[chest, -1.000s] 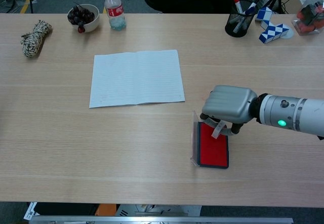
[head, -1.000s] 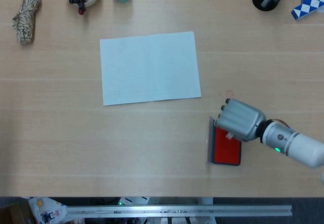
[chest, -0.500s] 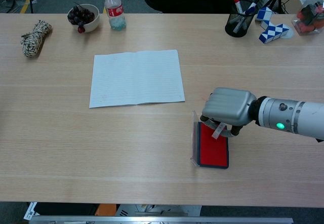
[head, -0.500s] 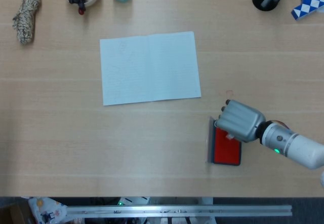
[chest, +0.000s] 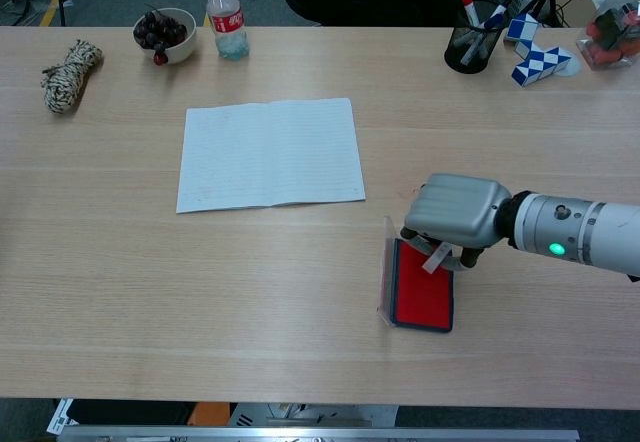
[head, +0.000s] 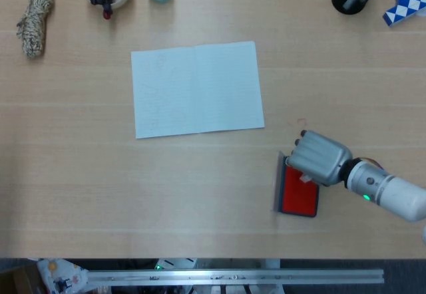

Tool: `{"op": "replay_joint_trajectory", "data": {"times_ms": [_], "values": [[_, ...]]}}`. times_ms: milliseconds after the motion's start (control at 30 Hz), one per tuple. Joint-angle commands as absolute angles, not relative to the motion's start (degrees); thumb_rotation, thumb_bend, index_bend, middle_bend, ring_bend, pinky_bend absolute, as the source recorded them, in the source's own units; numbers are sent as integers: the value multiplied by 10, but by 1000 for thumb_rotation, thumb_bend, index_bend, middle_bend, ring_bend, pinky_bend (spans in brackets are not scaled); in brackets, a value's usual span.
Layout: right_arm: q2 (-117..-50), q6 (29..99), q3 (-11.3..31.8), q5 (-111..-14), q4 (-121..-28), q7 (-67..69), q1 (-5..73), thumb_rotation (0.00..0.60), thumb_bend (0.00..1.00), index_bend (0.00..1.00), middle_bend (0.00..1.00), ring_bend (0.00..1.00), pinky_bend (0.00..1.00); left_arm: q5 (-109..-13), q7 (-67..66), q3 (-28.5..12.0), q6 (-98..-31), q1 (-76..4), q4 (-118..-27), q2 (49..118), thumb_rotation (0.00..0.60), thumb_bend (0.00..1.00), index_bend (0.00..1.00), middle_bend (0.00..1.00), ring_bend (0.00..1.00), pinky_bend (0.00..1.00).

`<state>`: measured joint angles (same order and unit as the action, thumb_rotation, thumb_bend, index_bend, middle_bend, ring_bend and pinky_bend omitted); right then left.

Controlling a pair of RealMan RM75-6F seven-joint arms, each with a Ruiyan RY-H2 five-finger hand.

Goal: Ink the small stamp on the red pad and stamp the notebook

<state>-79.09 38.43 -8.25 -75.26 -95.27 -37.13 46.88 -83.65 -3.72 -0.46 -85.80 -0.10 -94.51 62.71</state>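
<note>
Right hand (chest: 458, 212) fingers (chest: 467, 255) are curled down under the palm, over the far end of the red pad (chest: 422, 298). A small pale piece, white with a tag-like look, pokes out below them in the chest view; I read it as the small stamp (chest: 434, 256), pinched in the fingers. The palm hides the grip itself, so I can't tell how the fingers sit on it or whether the stamp face is touching the ink.

The pad lies directly below the hand. Its long axis runs near–far on the tabletop (chest: 150, 282), and its clear lid (chest: 385, 272) stands upright along its left edge. In the head view the hand (head: 317, 158) covers the pad's (head: 297, 199) far right corner.

Key relation for the coming move: the notebook (chest: 270, 152) lies to the left and farther away from the hand, well apart from the pad, open flat with its long axis left–right. From here the nearest page is the right one. The upright lid stands between the hand and the notebook, so my call is lift first, then travel left and away, or the stamp risks clipping the lid.

Left hand is not in either view, so the right hand is the only one placed for this.
</note>
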Motion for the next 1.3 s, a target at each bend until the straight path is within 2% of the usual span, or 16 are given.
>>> {"op": "replay_joint_trajectory", "data": {"times_ms": [33, 300, 467, 600, 933, 1300], "values": [[-791, 388, -83, -757, -953, -365, 467, 600, 325, 746, 584, 454, 403, -837, -37, -5, -858, -1, -946, 627, 600, 193, 143, 116, 207, 169], [-759, 417, -66, -780, -987, -317, 462, 600, 325, 746, 585, 454, 403, -836, -36, -6, -862, 1, -949, 623, 600, 193, 143, 116, 207, 169], [-720, 434, -33, -771, -1007, -281, 467, 600, 324, 752, 589, 457, 403, -839, -36, -6, -863, 0, -952, 621, 600, 192, 142, 116, 207, 169], [-721, 433, -8, -744, -996, -273, 476, 600, 325, 752, 589, 457, 403, -842, -38, -4, -864, 0, -954, 621, 600, 193, 143, 116, 207, 169], [-800, 394, 33, -630, -907, -313, 530, 600, 325, 752, 589, 458, 403, -844, -33, -3, -866, 3, -958, 617, 600, 193, 142, 116, 207, 169], [-879, 373, 44, -539, -835, -356, 589, 600, 325, 753, 589, 458, 403, -841, -27, -2, -864, 4, -956, 612, 600, 193, 142, 116, 207, 168]]}}
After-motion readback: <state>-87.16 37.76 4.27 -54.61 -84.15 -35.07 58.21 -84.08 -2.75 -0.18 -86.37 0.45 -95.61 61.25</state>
